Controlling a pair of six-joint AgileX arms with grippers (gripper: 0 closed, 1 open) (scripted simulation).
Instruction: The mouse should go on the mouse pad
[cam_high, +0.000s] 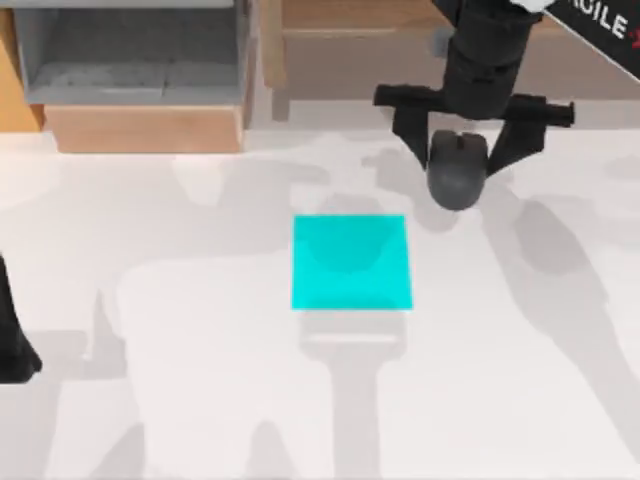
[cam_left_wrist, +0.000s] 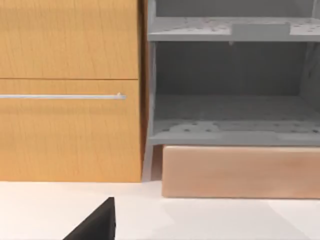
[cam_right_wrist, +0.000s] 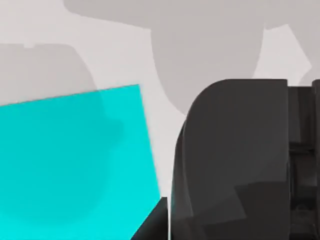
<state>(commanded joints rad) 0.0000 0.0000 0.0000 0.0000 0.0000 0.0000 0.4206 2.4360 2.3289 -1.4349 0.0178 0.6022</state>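
The left arm (cam_high: 15, 340) sits parked at the bench's left edge, its tool's state impossible to tell. The mouse pad (cam_high: 351, 262) lies mid-bench with open white bench (cam_high: 200, 400) all around. Beyond its far right corner, the right tool (cam_high: 460, 150) grips the mouse (cam_high: 458, 170).

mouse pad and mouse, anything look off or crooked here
Nothing stands out. The mouse pad lies flat and square on the table. The mouse sits between the right gripper fingers, beyond the pad's far right corner.
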